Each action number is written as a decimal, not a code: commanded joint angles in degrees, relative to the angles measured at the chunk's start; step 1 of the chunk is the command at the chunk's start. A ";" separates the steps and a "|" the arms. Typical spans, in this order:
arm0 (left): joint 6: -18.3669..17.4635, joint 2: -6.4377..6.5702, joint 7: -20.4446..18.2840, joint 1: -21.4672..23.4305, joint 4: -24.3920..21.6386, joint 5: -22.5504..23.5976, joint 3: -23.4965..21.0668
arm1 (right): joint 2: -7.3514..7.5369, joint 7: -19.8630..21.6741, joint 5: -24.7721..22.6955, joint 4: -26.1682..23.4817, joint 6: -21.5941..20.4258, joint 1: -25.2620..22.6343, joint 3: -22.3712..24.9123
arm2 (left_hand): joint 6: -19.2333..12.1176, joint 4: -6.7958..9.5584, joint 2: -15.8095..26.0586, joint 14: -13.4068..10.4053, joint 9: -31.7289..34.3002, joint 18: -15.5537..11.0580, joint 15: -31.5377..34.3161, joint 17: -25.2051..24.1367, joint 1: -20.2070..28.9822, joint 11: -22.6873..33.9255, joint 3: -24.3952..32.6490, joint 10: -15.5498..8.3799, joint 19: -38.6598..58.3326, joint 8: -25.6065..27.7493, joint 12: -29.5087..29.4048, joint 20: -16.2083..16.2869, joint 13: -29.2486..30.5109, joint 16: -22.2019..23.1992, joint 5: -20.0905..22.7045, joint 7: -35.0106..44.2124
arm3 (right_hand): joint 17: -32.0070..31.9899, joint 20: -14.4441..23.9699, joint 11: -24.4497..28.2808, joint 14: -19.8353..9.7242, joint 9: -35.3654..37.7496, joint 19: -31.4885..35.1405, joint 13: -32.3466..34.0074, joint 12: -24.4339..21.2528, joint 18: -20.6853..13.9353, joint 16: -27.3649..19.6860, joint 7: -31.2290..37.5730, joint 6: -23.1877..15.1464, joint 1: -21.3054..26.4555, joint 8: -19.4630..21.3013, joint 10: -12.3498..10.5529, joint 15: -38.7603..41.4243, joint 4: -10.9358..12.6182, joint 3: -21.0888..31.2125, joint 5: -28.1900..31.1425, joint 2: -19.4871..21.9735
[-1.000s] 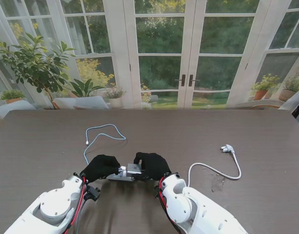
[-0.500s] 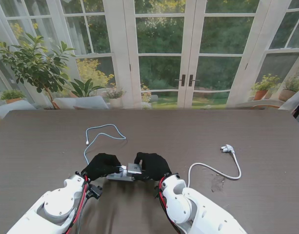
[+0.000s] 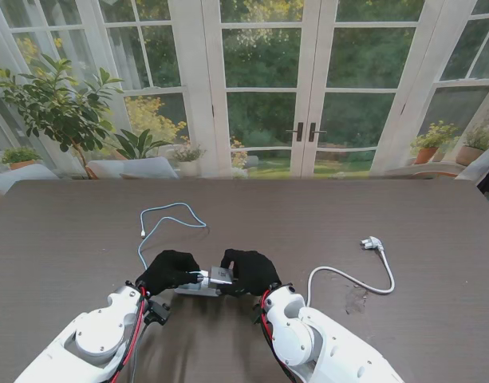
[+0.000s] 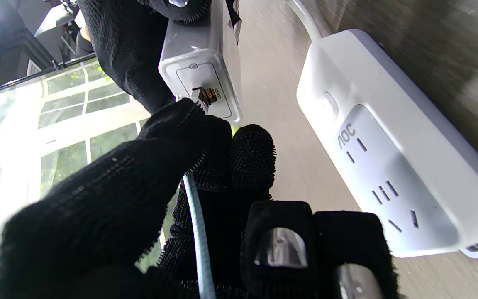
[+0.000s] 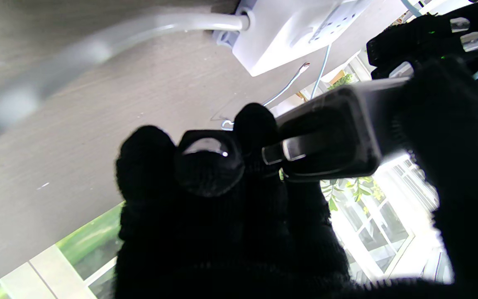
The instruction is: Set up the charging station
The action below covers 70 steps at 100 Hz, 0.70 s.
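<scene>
Stand view: both black-gloved hands meet at lower centre of the frame. Left hand [image 3: 166,271] pinches the cable end; right hand [image 3: 248,270] grips the white charger adapter [image 3: 218,276]. The blue-white USB cable [image 3: 160,221] loops away toward upper left, and the power strip's plug [image 3: 372,242] lies at mid right, unplugged. Step looks like mating cable to adapter.

Left wrist view: left-hand fingers [image 4: 189,124] hold the connector right at the adapter's USB port [image 4: 208,94]; whether it is seated I cannot tell. Power strip [image 4: 392,166] sits on the table just beside, sockets free. Next likely needs a straight push in.

Right wrist view: only this shows the adapter's prong face [image 5: 326,145], dark with the prongs sticking out, clamped by right-hand fingers [image 5: 255,124].
</scene>
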 commanded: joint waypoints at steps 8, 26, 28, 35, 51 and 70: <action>-0.62 -1.09 -0.43 -0.13 0.39 -0.08 0.97 | -1.23 0.44 0.62 -1.12 -0.46 -0.33 -0.35 | 2.73 -1.63 -6.44 -7.30 6.54 -16.40 8.32 3.40 4.51 3.36 3.68 6.49 16.22 2.05 -1.73 1.71 0.38 0.71 5.07 3.19 | 1.38 0.86 0.48 -1.60 2.53 1.23 1.97 0.68 -2.18 -35.87 9.98 -14.10 8.70 5.29 -2.73 1.92 4.63 11.28 10.39 5.84; -1.24 -1.47 1.01 -0.41 1.05 0.05 1.64 | -1.37 0.19 0.78 -1.15 -0.37 -0.31 -0.39 | 3.77 -1.53 -9.36 -6.47 6.87 -15.50 8.89 3.38 4.82 5.34 6.33 7.71 16.22 2.52 -3.00 2.71 0.36 0.73 5.46 4.46 | 1.54 0.85 0.43 -1.61 2.59 1.13 1.94 0.71 -2.24 -35.75 9.95 -13.99 8.62 5.31 -2.74 2.13 4.58 11.36 10.49 5.75; -1.25 -1.49 1.00 -0.42 1.07 -0.05 1.68 | -1.37 0.17 0.77 -1.15 -0.36 -0.31 -0.39 | 3.87 -1.57 -9.34 -6.44 6.88 -15.51 8.91 3.38 4.79 5.38 6.37 7.77 16.22 2.49 -3.10 2.75 0.35 0.73 5.41 4.44 | 1.54 0.85 0.43 -1.51 2.60 1.12 1.94 0.71 -2.24 -35.73 9.94 -14.02 8.61 5.31 -2.76 2.16 4.57 11.35 10.50 5.76; -1.14 -1.57 1.36 -0.40 1.03 0.01 1.73 | -1.27 0.33 0.62 -1.21 -0.31 -0.26 -0.40 | 3.52 -1.70 -8.81 -6.38 6.83 -15.51 8.98 3.39 4.43 5.71 6.30 7.23 16.22 2.33 -3.27 2.85 0.36 0.74 5.33 4.31 | 1.54 0.86 0.41 -1.51 2.61 1.11 1.91 0.72 -2.24 -35.71 9.92 -14.03 8.60 5.33 -2.79 2.17 4.56 11.33 10.50 5.80; 0.46 -0.71 -1.41 0.11 -0.19 0.74 0.77 | -1.19 0.51 0.48 -1.10 -0.13 -0.14 -0.32 | 0.80 -0.67 -1.59 -6.72 5.38 -15.65 8.59 3.38 2.81 4.98 1.22 3.81 16.22 1.04 -3.49 2.03 0.36 0.59 3.66 1.57 | 1.54 0.87 0.40 -1.46 2.57 1.10 1.89 0.76 -2.23 -35.70 9.90 -14.00 8.63 5.35 -2.79 2.16 4.57 11.32 10.49 5.80; 2.86 0.94 -8.44 0.51 -1.65 0.08 -0.67 | -1.09 0.69 0.40 -1.27 0.24 -0.20 -0.23 | -3.71 0.37 3.14 -8.71 -0.30 -16.19 6.11 3.35 -0.98 0.58 -8.19 0.02 16.22 13.57 2.83 -0.69 0.42 0.33 -4.78 -2.34 | 1.34 0.91 0.40 -1.40 2.42 1.05 1.88 0.83 -2.08 -35.72 9.85 -13.96 8.58 5.37 -2.81 2.09 4.60 11.29 10.43 5.95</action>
